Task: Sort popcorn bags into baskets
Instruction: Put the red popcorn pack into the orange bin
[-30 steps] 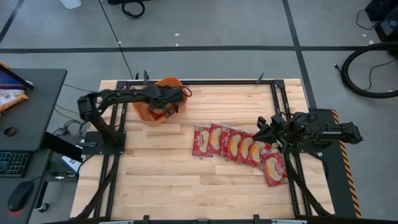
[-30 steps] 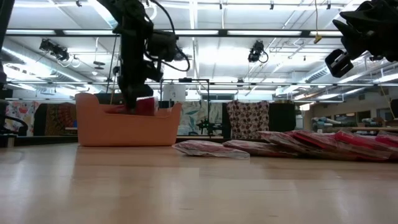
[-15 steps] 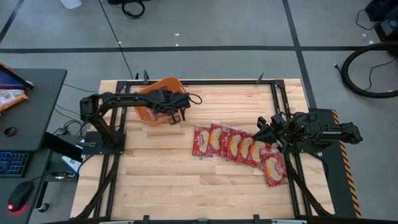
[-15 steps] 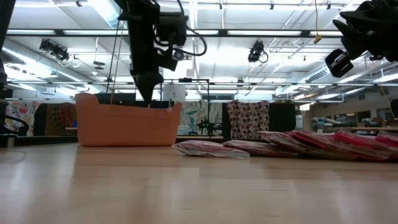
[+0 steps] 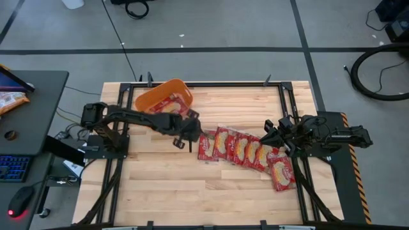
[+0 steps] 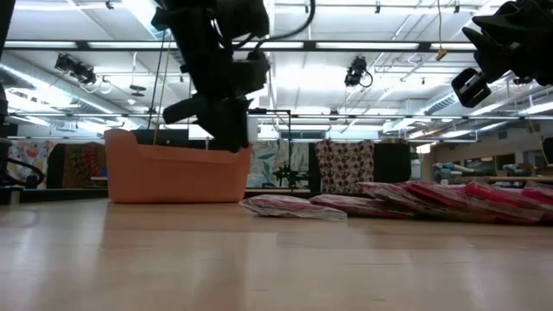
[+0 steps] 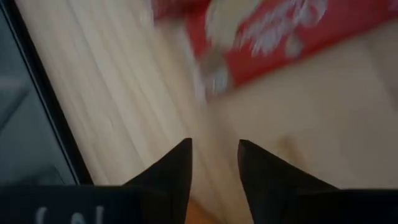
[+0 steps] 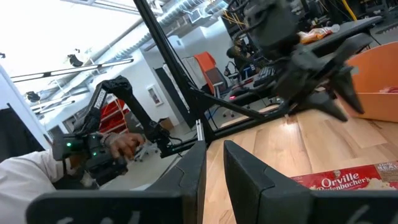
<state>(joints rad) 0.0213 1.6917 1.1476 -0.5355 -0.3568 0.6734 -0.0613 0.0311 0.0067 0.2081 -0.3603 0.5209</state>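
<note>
The orange basket point(image 5: 151, 102) stands at the table's far left with one red popcorn bag point(image 5: 167, 102) lying in it. Several more popcorn bags point(image 5: 246, 151) lie overlapping in a row across the table's right half, and the last one point(image 5: 282, 173) lies nearest the front. My left gripper point(image 5: 186, 137) hangs above the wood just left of the row's leftmost bag point(image 5: 206, 145). It is open, with nothing between its fingers point(image 7: 180, 163). My right gripper point(image 5: 266, 131) waits raised over the row's right part, its fingers a narrow gap apart and holding nothing.
Black frame rails point(image 5: 211, 84) run along the table's far edge and both sides. Bare wood point(image 5: 185, 185) lies in front of the bags. A desk with a keyboard point(image 5: 13, 167) stands beyond the left edge. In the right wrist view, a person sits at another arm rig point(image 8: 93, 152) in the room.
My left gripper has let go of a red bag inside the basket and moved out of it. It has then swung toward the table's right and near side, up to the row of bags. The dropped bag stays in the basket.
</note>
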